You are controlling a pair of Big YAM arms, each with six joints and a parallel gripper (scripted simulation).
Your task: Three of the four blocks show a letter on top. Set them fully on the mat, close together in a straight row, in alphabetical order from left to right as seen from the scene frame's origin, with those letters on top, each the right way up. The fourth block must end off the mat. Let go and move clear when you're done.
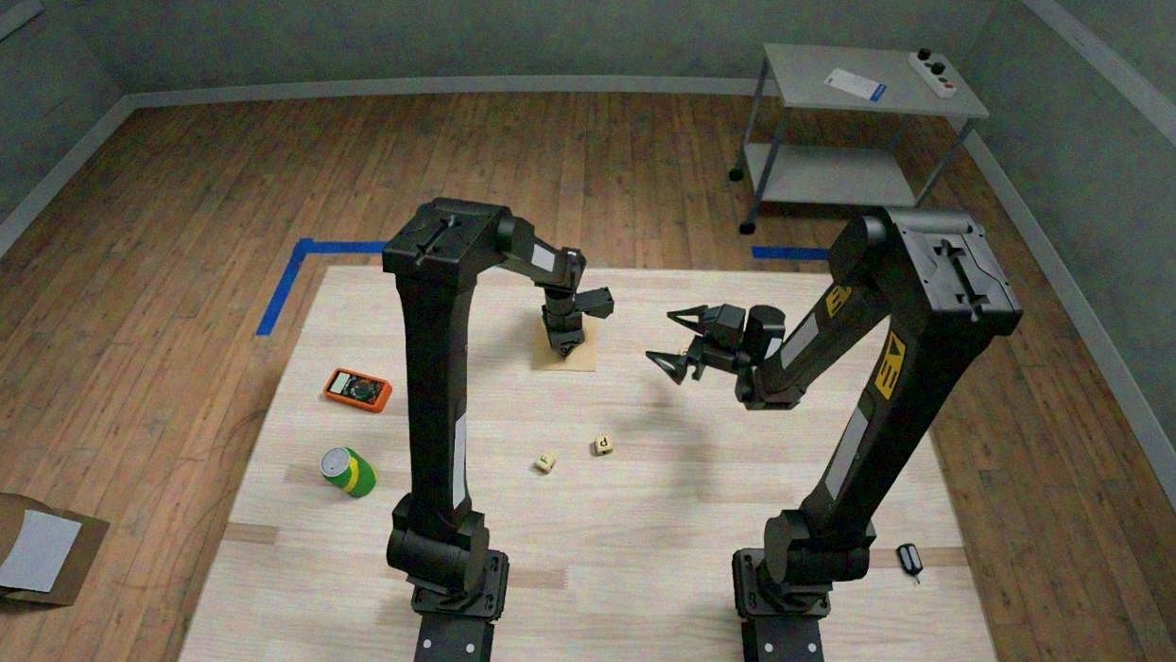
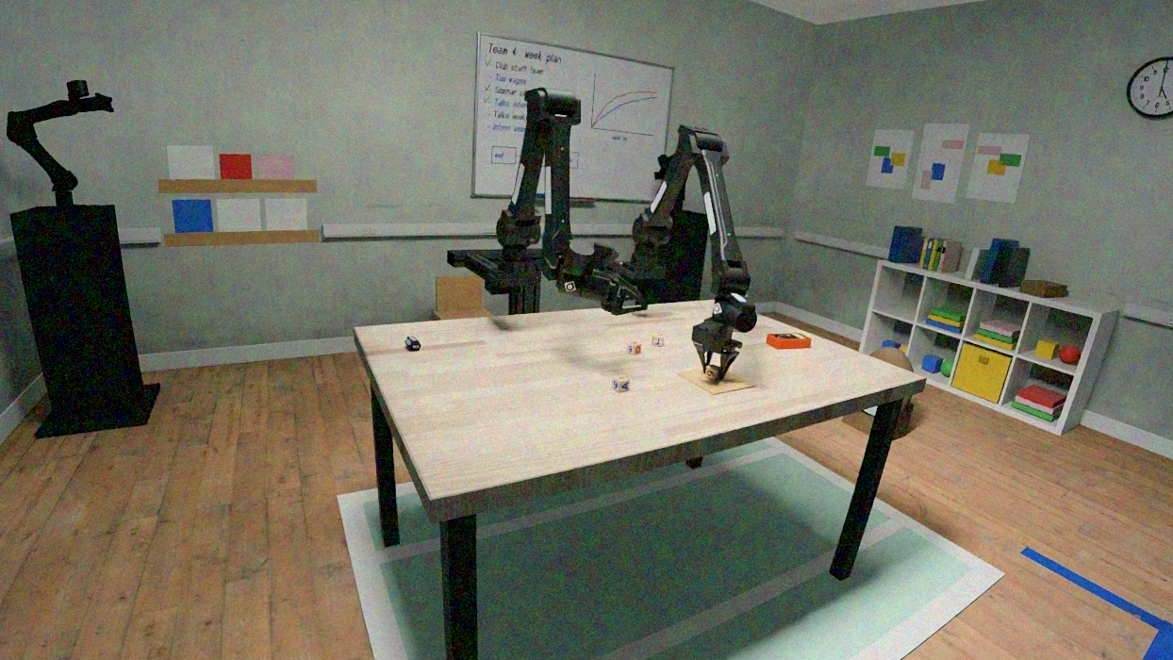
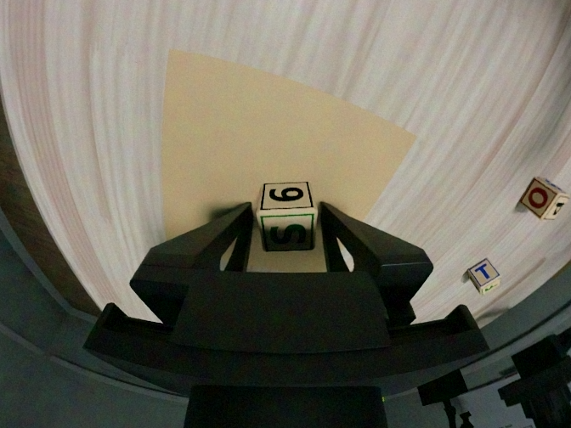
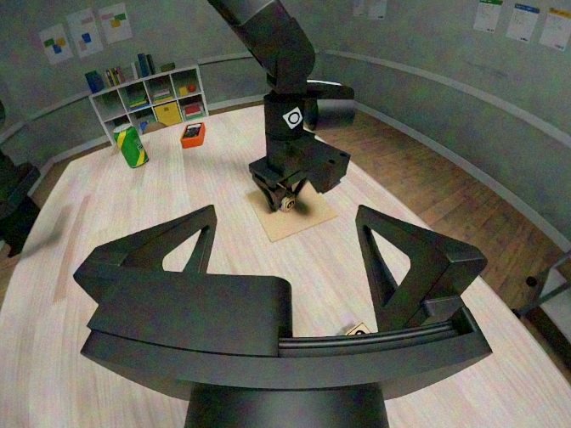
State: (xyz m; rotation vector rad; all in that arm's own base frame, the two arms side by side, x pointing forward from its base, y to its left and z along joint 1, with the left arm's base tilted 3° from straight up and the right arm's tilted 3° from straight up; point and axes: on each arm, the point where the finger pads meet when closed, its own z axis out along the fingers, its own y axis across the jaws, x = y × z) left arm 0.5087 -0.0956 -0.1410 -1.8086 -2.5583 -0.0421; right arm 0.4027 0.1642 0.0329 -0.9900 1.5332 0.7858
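A block with a green S on top and a black 6 on one side [image 3: 285,232] [image 4: 289,204] is on the tan mat [image 1: 585,362] [image 2: 732,386] [image 3: 276,128] [image 4: 276,230]. My left gripper [image 1: 565,351] [image 3: 286,211] points down with its fingers on either side of this block; narrow gaps show, so it is open. My right gripper [image 1: 659,335] is wide open and empty above the table. The F block [image 1: 544,461] [image 3: 483,276] and the P block [image 1: 603,445] [image 3: 543,199] lie off the mat. A fourth block [image 2: 620,384] [image 4: 360,329] lies off the mat, its top unclear.
An orange multimeter [image 1: 357,389] [image 2: 788,339] [image 4: 192,134] and a green can [image 1: 348,471] [image 4: 131,144] stand on the left side of the table in the top view. A small black key fob [image 1: 909,559] [image 2: 412,342] lies on the right side.
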